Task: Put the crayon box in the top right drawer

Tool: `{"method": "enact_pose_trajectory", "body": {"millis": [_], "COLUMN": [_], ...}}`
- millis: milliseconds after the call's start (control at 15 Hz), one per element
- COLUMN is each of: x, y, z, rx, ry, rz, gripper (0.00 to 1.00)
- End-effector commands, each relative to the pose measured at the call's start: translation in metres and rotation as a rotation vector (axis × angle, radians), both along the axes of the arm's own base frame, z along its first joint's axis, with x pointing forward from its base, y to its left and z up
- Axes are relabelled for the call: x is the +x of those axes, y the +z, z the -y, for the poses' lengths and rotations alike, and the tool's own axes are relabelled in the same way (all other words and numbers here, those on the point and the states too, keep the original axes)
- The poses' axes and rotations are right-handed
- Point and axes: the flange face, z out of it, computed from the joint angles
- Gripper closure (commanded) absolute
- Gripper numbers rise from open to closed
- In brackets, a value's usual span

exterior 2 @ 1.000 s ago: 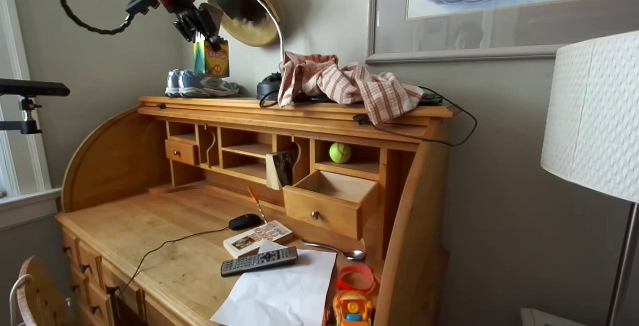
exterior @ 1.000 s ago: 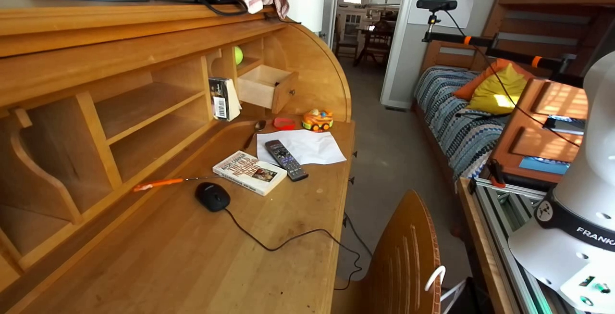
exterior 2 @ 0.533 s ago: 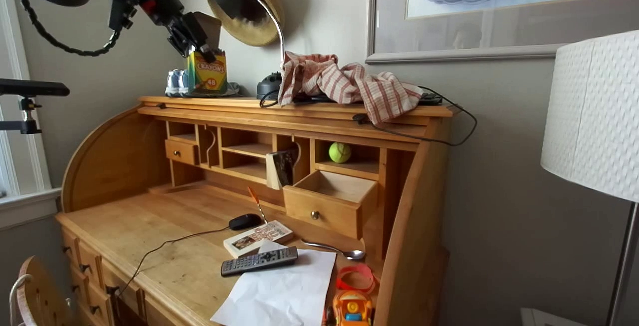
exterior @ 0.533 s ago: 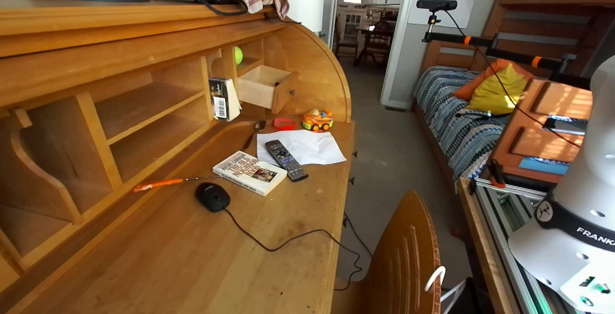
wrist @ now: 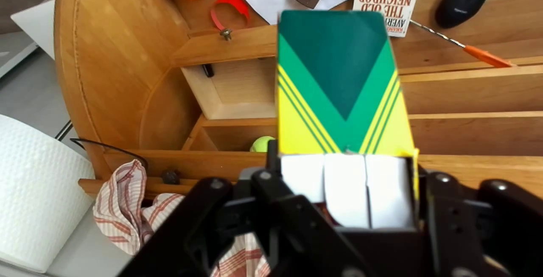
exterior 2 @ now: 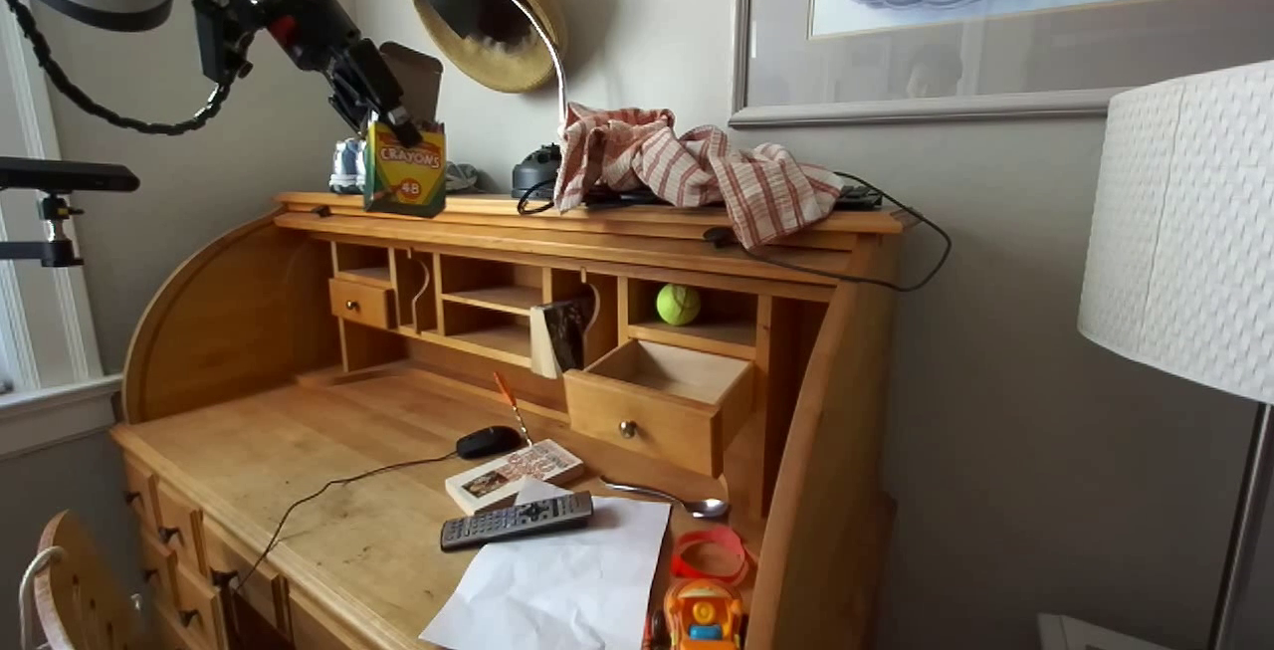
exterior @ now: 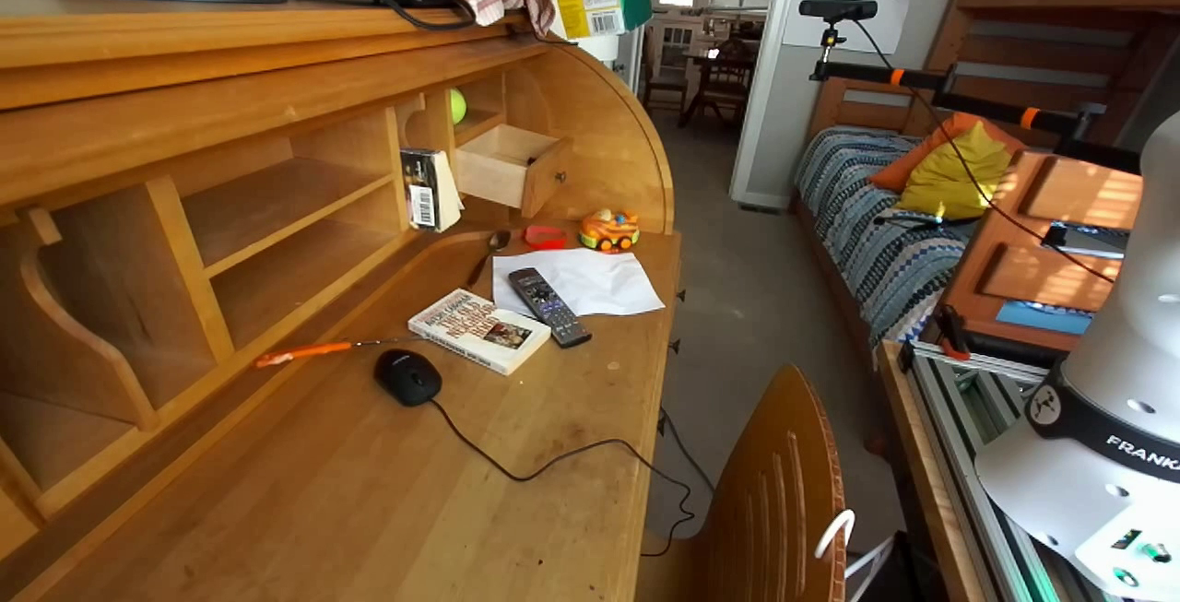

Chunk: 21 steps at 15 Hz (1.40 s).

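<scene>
The yellow and green crayon box [exterior 2: 406,172] hangs upright in the air with its lid flap raised, in front of the desk's top ledge. My gripper [exterior 2: 383,122] is shut on its upper end, one finger on either side. In the wrist view the box [wrist: 339,90] fills the middle, white inner packs showing between the fingers. The top right drawer [exterior 2: 642,421] is pulled out, lower than the box and off to its right in that exterior view. A small black thing [wrist: 208,70] lies at the drawer's side. The box covers part of the drawer in the wrist view.
A tennis ball [exterior 2: 678,304] sits in the cubby above the drawer. A book [exterior 2: 562,336] sticks out of the slot beside it. Striped cloth [exterior 2: 687,167] and a black cord lie along the desk top. Below are a spoon [exterior 2: 707,508], a remote [exterior 2: 518,521] and paper.
The gripper has come down and forward from the desk's top, carrying the box. The box has entered the exterior view where it did not show a second ago. Drawer and desk items have stayed put.
</scene>
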Motion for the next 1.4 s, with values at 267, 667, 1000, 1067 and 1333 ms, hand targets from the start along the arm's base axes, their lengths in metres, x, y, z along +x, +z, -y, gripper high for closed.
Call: {"method": "enact_pose_trajectory", "body": {"millis": [267,667,1000,1067,1333], "x": [0.030,0.027,0.017,0.025,0.024], "y": [-0.013,-0.033,-0.047,-0.048,-0.051], "z": [-0.012,0.002,0.024,0.021,0.025], "rx": [-0.173,-0.330,-0.301,-0.308,-0.302], "ry": [0.322,0.542,0.528,0.533,0.526], "rz": [-0.027,-0.100,-0.125,-0.146,-0.150], "gripper": [0.66,0.66,0.66,0.41,0.41]}}
